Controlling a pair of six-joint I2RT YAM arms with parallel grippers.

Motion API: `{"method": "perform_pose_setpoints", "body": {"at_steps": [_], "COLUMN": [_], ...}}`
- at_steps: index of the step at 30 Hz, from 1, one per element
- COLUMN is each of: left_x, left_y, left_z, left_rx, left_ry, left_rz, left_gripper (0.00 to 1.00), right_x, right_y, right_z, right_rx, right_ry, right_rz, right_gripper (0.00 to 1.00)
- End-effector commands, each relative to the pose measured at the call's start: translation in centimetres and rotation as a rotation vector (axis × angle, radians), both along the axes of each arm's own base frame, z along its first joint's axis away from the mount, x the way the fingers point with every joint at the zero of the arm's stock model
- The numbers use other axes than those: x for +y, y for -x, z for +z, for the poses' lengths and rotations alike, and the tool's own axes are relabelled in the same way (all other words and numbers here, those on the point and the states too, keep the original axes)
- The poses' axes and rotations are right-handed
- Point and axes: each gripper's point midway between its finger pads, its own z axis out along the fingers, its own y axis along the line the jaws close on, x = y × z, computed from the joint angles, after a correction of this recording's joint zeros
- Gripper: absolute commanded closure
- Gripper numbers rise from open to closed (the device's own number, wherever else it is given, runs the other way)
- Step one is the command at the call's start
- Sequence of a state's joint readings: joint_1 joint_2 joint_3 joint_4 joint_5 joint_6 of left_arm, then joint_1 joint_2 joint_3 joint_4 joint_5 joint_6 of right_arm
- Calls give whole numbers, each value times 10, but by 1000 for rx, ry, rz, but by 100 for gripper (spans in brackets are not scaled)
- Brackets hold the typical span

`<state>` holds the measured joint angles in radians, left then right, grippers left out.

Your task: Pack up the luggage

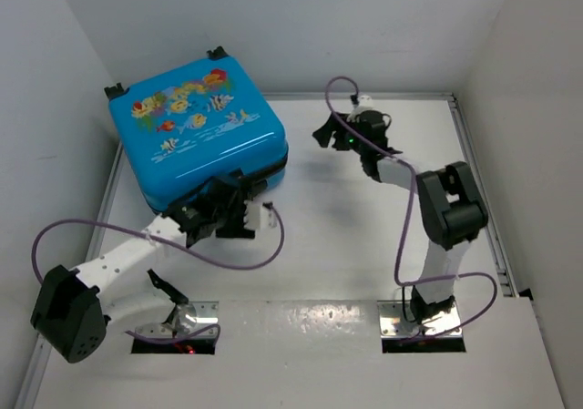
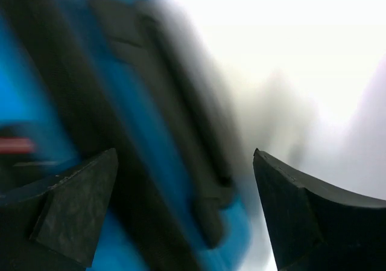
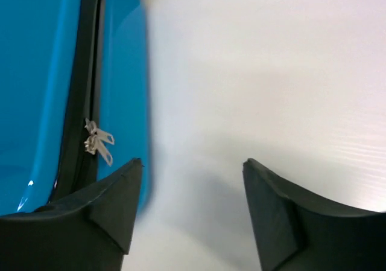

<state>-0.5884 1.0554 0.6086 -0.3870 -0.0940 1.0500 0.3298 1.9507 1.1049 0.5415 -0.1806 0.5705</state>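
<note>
The blue luggage [image 1: 196, 131] with cartoon fish prints lies closed at the back left of the table, wheels toward the wall. My left gripper [image 1: 239, 201] is open at its near right corner; the left wrist view shows the blurred blue shell and black zipper band [image 2: 139, 162] between and just beyond its fingers. My right gripper [image 1: 325, 134] is open and empty, a little to the right of the luggage. The right wrist view shows the luggage's side [image 3: 36, 90] with two silver zipper pulls [image 3: 96, 141] on the black band.
White walls close in the table on the left, back and right. A purple cable [image 1: 255, 259] loops over the table by my left arm. Bare white tabletop [image 1: 319, 245] lies between the arms.
</note>
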Motion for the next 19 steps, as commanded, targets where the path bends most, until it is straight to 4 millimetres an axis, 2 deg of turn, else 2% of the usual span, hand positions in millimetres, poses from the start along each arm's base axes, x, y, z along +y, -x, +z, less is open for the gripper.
{"method": "perform_pose_setpoints", "body": {"at_steps": [1, 2, 4, 5, 6, 7, 8, 9, 10, 11, 12, 13, 14, 15, 17, 18, 19], "left_x": [-44, -50, -64, -71, -72, -77, -73, -74, -73, -72, -65, -62, -57, -49, -42, -28, -23], "left_y": [-51, -58, -62, -64, -62, -64, -66, -66, -68, -75, -80, -84, -86, -93, -101, -110, -117], "left_z": [144, 169, 200, 232, 249, 268, 276, 275, 277, 283, 279, 275, 278, 270, 269, 269, 268], "left_rx": [-199, -227, -216, -244, -271, -287, -308, -287, -266, -275, -257, -236, -239, -228, -223, -238, -238], "left_ry": [390, 449, 556, 612, 627, 674, 684, 682, 730, 746, 753, 798, 825, 826, 875, 881, 894], "left_rz": [147, 173, 222, 236, 236, 260, 308, 341, 408, 465, 511, 573, 600, 637, 697, 743, 776], "left_gripper": [0, 0, 0, 0, 0, 0, 0, 0, 0, 0, 0, 0, 0, 0, 0, 0, 0], "right_x": [-38, -50, -69, -76, -81, -87, -91, -101, -105, -110, -123, -128, -136, -141, -150, -152, -160], "right_y": [2, 12, 20, 32, 38, 49, 57, 59, 68, 75, 76, 83, 86, 88, 93, 93, 93], "right_z": [92, 118, 122, 143, 141, 166, 155, 158, 176, 165, 166, 176, 173, 175, 183, 197, 201], "right_rx": [-163, -199, -182, -213, -179, -231, -181, -180, -213, -159, -149, -166, -148, -154, -166, -192, -194], "right_ry": [-10, 3, 43, 80, 90, 105, 134, 145, 147, 174, 190, 196, 206, 220, 230, 232, 239], "right_rz": [-56, -60, -70, -62, -69, -70, -67, -88, -95, -97, -127, -136, -152, -162, -181, -188, -204], "right_gripper": [26, 26, 23, 19, 18, 13, 11, 9, 6, 4, 2, 1, 1, 1, 1, 1, 1]}}
